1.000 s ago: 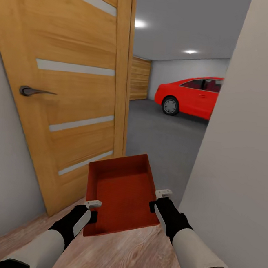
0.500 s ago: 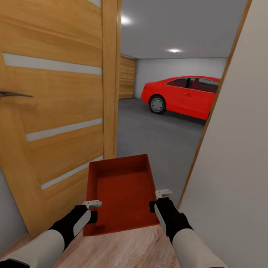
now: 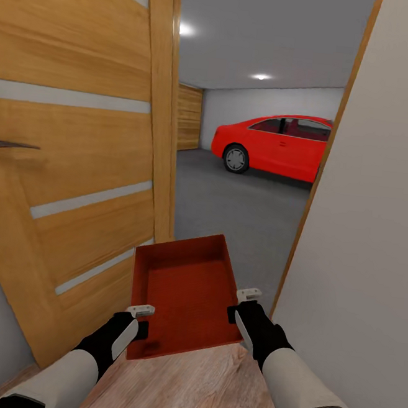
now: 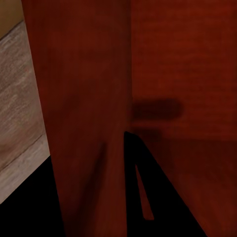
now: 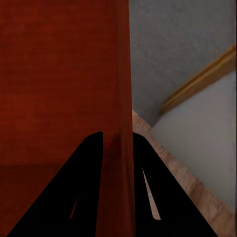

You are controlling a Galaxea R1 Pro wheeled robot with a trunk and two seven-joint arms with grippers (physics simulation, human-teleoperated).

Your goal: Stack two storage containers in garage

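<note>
Nearest the robot, one orange-red storage container (image 3: 182, 295) is carried between both arms above the light wood plank floor (image 3: 198, 390), at the doorway threshold. The left pincer (image 3: 141, 320) clamps the container's left wall; in the left wrist view one dark finger (image 4: 143, 192) lies inside the wall and the other is lost in black shadow. The right pincer (image 3: 242, 302) clamps the right wall, and the right wrist view shows that wall (image 5: 123, 123) squeezed between its two fingers. The container's underside is hidden.

Left of the container the open wooden door (image 3: 78, 154) stands close, its handle (image 3: 7, 145) cut off by the picture's edge. Right of the container a pale wall (image 3: 371, 214) with its wooden frame edge (image 3: 322, 172) narrows the passage.

Beyond the container the grey concrete floor (image 3: 235, 201) of the garage lies open as far as the red car (image 3: 275, 145), whose front is hidden by the frame.
</note>
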